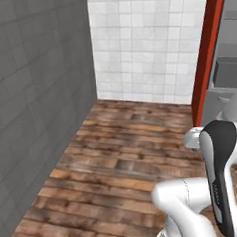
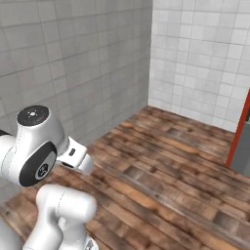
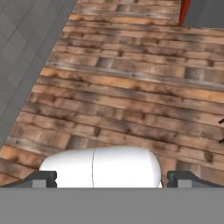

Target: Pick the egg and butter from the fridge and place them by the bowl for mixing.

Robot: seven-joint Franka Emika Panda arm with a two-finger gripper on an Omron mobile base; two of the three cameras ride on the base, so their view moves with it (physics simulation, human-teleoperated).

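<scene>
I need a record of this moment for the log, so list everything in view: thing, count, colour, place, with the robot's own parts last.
Floor: one, brown wooden planks, across the lower part of all three views.
Grey tiled wall: one, on the left in both base views.
White tiled wall: one, at the back, meeting the grey wall in a corner.
Red upright edge: one, at the right of the left base view, rising from the floor.
Fridge: one, grey, partly seen just right of the red edge; its contents cannot be made out.
Arm: one, white with dark joints, lower right of the left base view.
Hand: one, dark tips wide apart, over the bare floor.
</scene>
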